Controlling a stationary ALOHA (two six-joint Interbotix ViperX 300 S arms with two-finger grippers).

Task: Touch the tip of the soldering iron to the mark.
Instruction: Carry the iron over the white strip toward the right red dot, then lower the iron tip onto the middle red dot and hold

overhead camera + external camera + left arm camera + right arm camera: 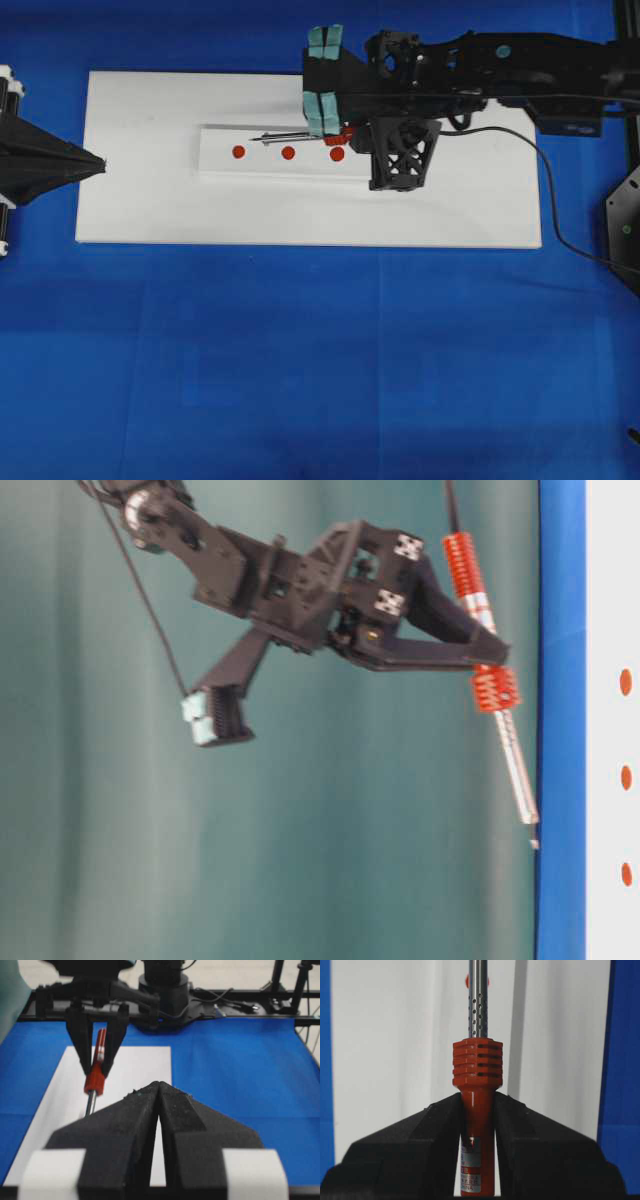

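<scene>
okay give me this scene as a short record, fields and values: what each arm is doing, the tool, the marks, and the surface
right gripper: jaws shut on the soldering iron's orange handle
soldering iron: tip angled down toward the board, not touching
left gripper: jaws shut, nothing held, at the board's left edge
marks: three red dots in a row
surface: white board on blue cloth

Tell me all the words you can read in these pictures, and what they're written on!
"CHINA": bottom line of the small label on the soldering iron handle, between the right gripper fingers.
Label lines above it: too small and blurred to read.
Red dots on the white board: marks, no writing.
</scene>
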